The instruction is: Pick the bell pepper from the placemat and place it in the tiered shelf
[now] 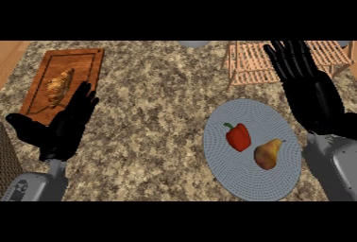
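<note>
A red bell pepper with a green stem lies on a round grey placemat at the right of the counter. Beside it on the mat lies a brownish pear. The wooden tiered shelf stands at the back right. My right hand is open, fingers straight, raised to the right of the mat and reaching up over the shelf's front; it touches nothing. At the left, my left hand rests open, fingers up, holding nothing.
A wooden cutting board with a croissant on it lies at the back left, partly behind my left hand. A grey rounded object shows at the back edge. Speckled stone counter spans the middle.
</note>
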Tool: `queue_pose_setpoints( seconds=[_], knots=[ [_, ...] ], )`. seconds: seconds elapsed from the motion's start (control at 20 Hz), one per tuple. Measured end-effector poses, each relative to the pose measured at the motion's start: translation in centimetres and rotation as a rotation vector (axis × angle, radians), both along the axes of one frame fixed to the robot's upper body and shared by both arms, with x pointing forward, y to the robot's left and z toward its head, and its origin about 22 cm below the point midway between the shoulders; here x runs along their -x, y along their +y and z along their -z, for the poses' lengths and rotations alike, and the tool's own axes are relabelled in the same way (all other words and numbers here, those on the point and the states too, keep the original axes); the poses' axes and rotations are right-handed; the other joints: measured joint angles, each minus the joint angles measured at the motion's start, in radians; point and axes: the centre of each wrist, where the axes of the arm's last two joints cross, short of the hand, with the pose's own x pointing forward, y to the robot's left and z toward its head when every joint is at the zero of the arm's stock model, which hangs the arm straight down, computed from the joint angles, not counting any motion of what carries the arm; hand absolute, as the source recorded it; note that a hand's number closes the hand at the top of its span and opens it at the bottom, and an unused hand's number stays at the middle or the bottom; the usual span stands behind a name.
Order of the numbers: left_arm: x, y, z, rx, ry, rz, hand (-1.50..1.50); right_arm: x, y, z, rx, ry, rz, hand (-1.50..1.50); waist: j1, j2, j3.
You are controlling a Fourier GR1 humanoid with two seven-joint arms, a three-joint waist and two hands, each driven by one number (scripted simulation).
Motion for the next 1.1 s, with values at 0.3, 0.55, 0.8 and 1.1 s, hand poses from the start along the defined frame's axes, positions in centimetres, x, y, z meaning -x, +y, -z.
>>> queue_pose_setpoints(
  seconds=[0.3,0.55,0.8,1.1],
  knots=[
    [-0.3,-0.8,0.3,-0.174,-0.083,0.043,0.0,-1.9,-3.7,2.1,0.143,0.205,0.077,-1.5,0.002,-0.014,0.006],
    [-0.2,-0.9,0.2,-0.228,-0.103,0.063,0.0,-1.3,-7.3,5.3,0.187,0.334,0.318,1.5,-0.021,-0.003,0.007],
    [0.0,-2.1,1.1,-0.273,-0.115,0.093,0.0,-0.5,-9.0,10.7,0.239,0.308,0.654,-1.5,-0.004,-0.01,0.009],
    [-0.3,-3.2,1.8,-0.286,-0.114,0.101,0.0,0.4,-10.9,13.7,0.145,0.245,0.619,-1.5,-0.003,-0.019,0.009]
  ],
)
